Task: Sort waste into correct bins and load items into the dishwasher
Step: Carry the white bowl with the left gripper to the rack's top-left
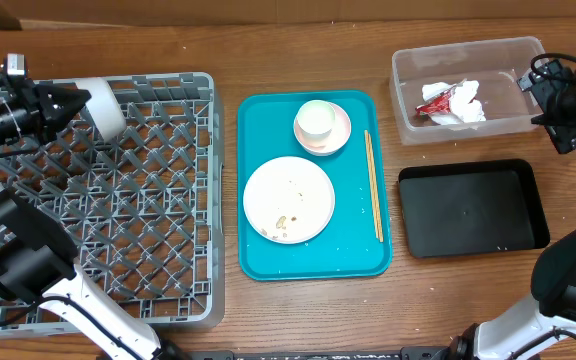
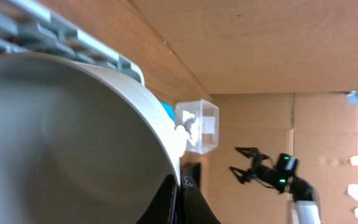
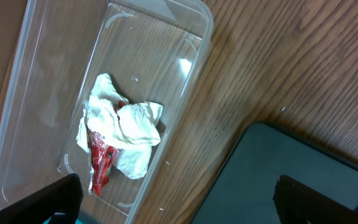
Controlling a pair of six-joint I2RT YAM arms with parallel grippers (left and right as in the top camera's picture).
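**Left arm.** The left gripper (image 1: 76, 100) is clenched on the rim of the bowl (image 1: 104, 108). The bowl is held tipped on its side over the middle of the rack's far edge. Whether the bowl touches the pegs cannot be told. In the left wrist view the frame is largely filled by the bowl's inner wall.

**Right arm.** The right gripper (image 3: 176, 190) is released. Its fingers (image 3: 42, 199) are spread wide and nothing is held between them. It is positioned above the table at the right end of the tub (image 3: 194, 59).

**Waste.** The napkin (image 3: 126, 127) and the red wrapper (image 3: 98, 163) are contained in the tub, touching each other (the wrapper lies partly under the napkin).

**Items.** The following are located on the teal tray (image 1: 258, 255), beside the rack:
- The plate (image 1: 288, 200) lies at the near centre, marked with food specks.
- The cup (image 1: 316, 120) is seated on the saucer (image 1: 340, 133), at the far end.
- The chopsticks (image 1: 374, 185) are laid side by side along the right edge.

A few white grains are scattered on the wooden table.
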